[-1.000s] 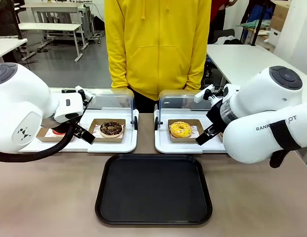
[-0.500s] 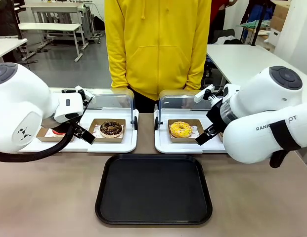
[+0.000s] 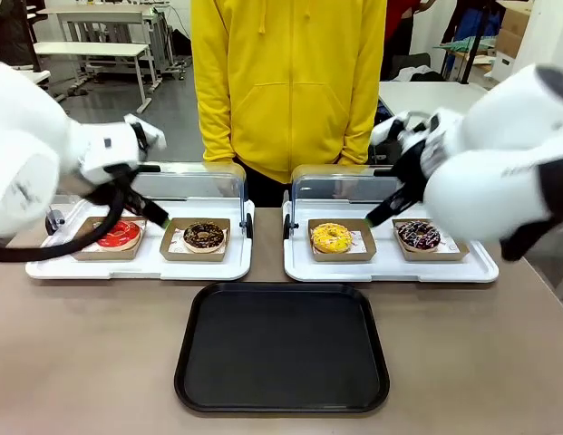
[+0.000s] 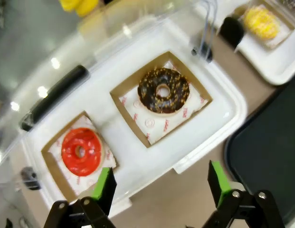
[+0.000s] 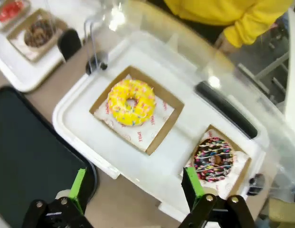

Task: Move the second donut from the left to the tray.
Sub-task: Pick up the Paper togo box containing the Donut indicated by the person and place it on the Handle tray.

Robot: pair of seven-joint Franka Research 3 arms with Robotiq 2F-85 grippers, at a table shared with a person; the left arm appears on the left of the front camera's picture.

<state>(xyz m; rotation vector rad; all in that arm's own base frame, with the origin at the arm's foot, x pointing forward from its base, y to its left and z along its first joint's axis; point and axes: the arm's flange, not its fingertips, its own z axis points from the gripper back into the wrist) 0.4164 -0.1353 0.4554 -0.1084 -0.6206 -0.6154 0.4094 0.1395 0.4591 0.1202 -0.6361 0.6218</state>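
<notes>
Over the brown table (image 3: 82,362) we hang our left claw (image 4: 161,184) and right claw (image 5: 136,184) spread apart, because the sprinkled dark chocolate ring donut (image 4: 163,90) awaits lifting onto the large black plastic tray (image 3: 281,353).

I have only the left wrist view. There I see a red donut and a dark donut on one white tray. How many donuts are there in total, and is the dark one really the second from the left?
Observer: The front view shows four in a row: red donut, chocolate donut with light sprinkles, yellow donut, dark donut with coloured sprinkles. Yours is second from the left.
Operator: Thank you. In what state is the right gripper?
Observer: The right gripper is open and holds nothing; in its own view its fingers frame the near edge of the other white tray.
</notes>
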